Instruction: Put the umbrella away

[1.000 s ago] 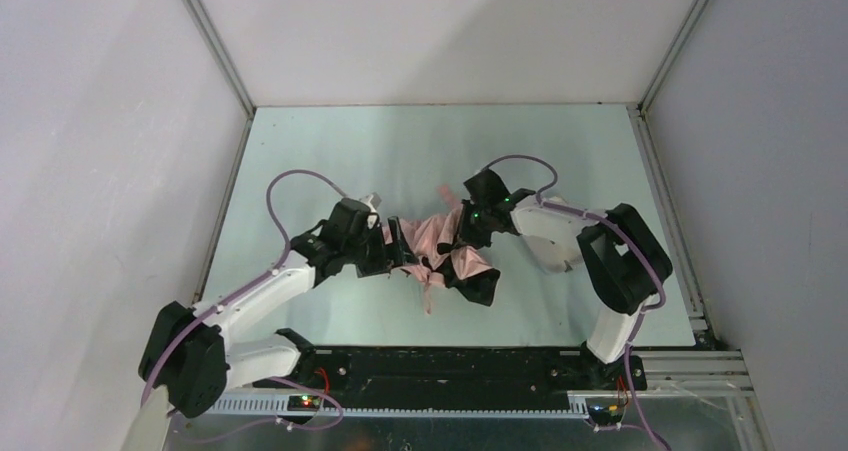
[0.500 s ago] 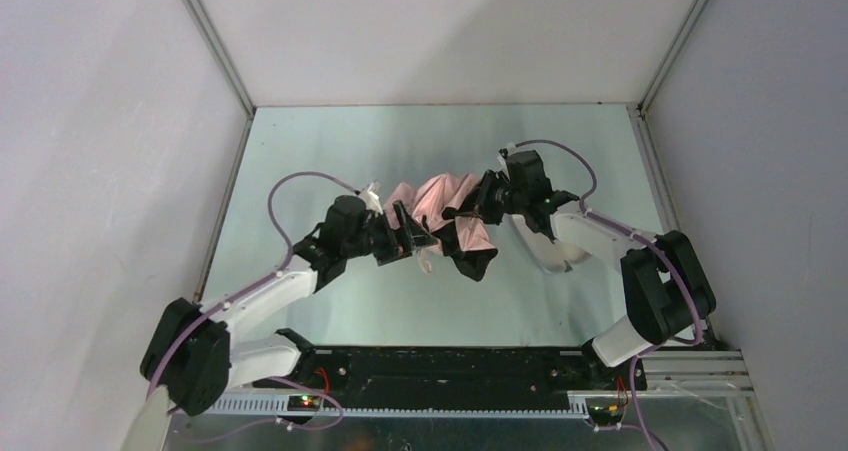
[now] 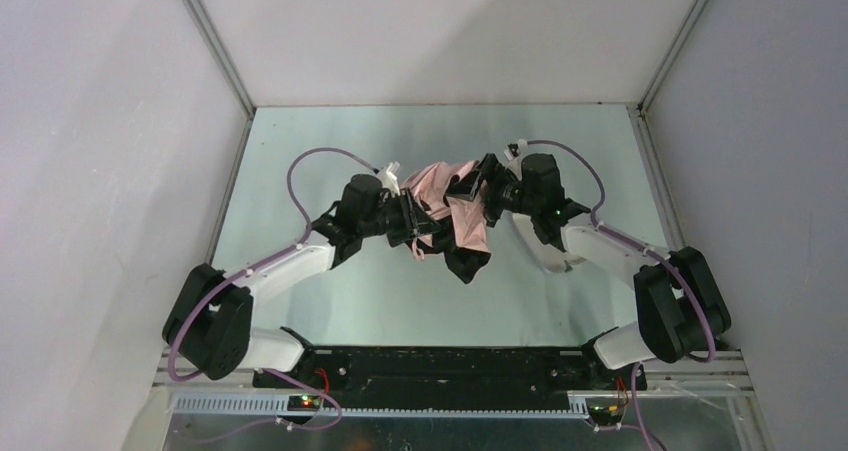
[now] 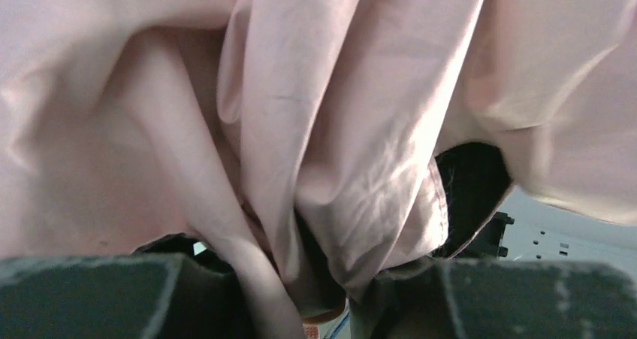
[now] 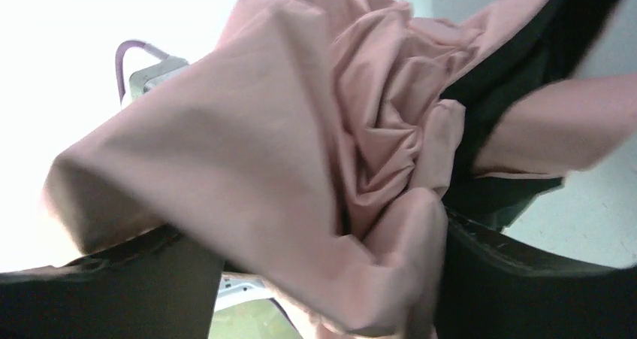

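From the 9 o'clock side, my left jaws are pinched shut on a fold of the umbrella [image 3: 452,208]; pink cloth fills the gap between the pads in the left wrist view. The umbrella hangs bunched between both arms over the middle of the surface [image 3: 320,151], a black-lined flap drooping toward 6 o'clock. I judge it light, limp and slippery, so cloth alone may slide or tear; the ribs or handle would give a firmer hold, but I can't make either out. Its long axis runs roughly 9 to 3 o'clock, and which end leads I cannot tell. At 3 o'clock, my right jaws are opening around a thicker wad of canopy.
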